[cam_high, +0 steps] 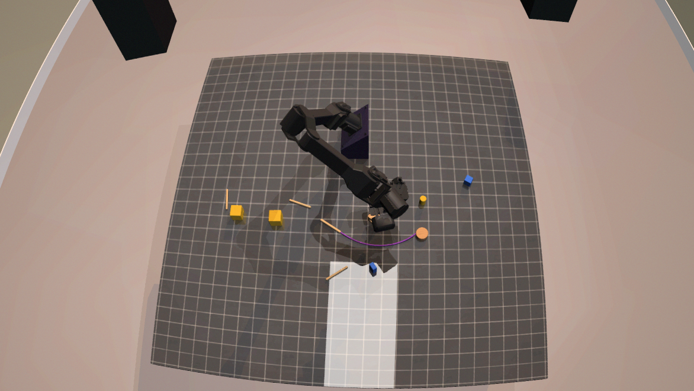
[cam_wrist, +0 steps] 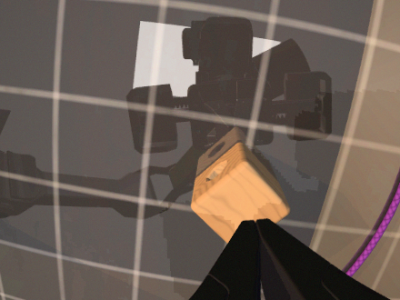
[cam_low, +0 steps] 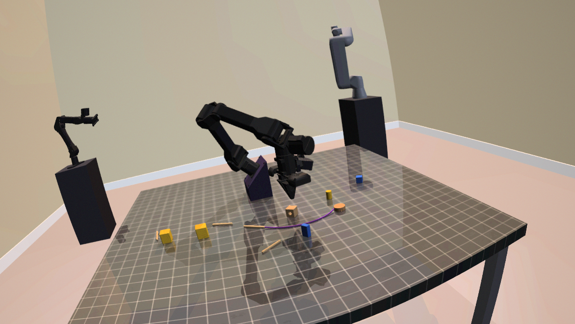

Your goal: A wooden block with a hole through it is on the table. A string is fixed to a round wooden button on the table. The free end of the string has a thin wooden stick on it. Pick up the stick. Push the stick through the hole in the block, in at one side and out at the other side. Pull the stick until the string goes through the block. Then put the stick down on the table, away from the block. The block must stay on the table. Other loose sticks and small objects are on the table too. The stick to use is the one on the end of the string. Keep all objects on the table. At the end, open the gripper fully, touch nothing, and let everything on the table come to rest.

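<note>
The wooden block (cam_low: 291,211) (cam_wrist: 239,193) with a hole stands on the table, mostly hidden under the wrist in the top view. My gripper (cam_low: 291,196) (cam_wrist: 255,232) is shut and empty, and hangs a little above the block. The thin stick (cam_high: 330,225) (cam_low: 253,226) on the string lies flat to the left of the block. The purple string (cam_high: 383,244) (cam_low: 317,220) (cam_wrist: 370,247) curves from it to the round wooden button (cam_high: 421,233) (cam_low: 339,207) on the right.
Loose sticks (cam_high: 299,203) (cam_high: 336,272) (cam_high: 227,198) lie to the left and front. Two yellow cubes (cam_high: 236,212) (cam_high: 275,217) stand at the left. A blue block (cam_high: 372,268) (cam_low: 305,229) stands just in front of the string, and another (cam_high: 468,180) stands at the far right. A yellow cylinder (cam_high: 423,199) stands behind the button.
</note>
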`<state>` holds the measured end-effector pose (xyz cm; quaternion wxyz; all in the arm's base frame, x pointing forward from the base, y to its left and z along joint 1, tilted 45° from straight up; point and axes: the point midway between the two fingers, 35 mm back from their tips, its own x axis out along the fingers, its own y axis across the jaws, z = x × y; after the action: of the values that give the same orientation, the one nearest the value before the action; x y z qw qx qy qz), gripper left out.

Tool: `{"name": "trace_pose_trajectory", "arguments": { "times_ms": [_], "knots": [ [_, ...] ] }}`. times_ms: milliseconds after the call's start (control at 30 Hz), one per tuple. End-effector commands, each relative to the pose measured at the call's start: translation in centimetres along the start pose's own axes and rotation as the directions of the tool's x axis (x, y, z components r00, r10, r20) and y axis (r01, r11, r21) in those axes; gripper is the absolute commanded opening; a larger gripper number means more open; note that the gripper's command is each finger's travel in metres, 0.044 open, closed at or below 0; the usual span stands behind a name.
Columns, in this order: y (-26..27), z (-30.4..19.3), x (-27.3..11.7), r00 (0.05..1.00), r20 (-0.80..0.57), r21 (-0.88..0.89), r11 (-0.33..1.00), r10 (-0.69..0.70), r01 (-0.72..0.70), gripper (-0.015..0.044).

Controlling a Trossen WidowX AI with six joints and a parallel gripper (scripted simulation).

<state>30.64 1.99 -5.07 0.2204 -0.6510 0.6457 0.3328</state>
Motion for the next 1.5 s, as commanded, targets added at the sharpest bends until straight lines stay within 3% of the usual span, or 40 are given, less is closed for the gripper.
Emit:
{"name": "trace_pose_trajectory", "arguments": {
  "times_ms": [0,67,133,267,433,567,733,1000,1233,1467],
  "knots": [
    [0.0,0.0,0.0,1.000,0.000,0.000,1.000,0.000,0.000,0.0000],
    [-0.1,-0.2,0.0,1.000,0.000,0.070,0.998,0.000,0.000,0.0053],
    [-0.2,-0.8,0.0,1.000,0.002,0.261,0.965,-0.001,0.001,0.0105],
    [-0.6,-2.1,-0.1,1.000,0.003,0.638,0.770,-0.002,0.000,0.0210],
    [-0.9,-3.8,-0.2,1.000,0.004,0.942,0.336,-0.004,-0.003,0.0341],
    [-1.1,-5.2,-0.2,1.000,0.004,0.996,-0.086,-0.005,-0.005,0.0440],
    [-1.3,-6.9,-0.2,1.000,0.003,0.826,-0.564,-0.005,-0.005,0.0440],
    [-1.3,-8.8,-0.2,1.000,0.000,0.418,-0.909,-0.005,-0.005,0.0440],
    [-1.3,-10.5,-0.1,1.000,-0.003,-0.042,-0.999,-0.004,-0.004,0.0440],
    [-1.2,-12.1,-0.1,1.000,-0.008,-0.493,-0.870,-0.003,-0.006,0.0440]
  ]
}}
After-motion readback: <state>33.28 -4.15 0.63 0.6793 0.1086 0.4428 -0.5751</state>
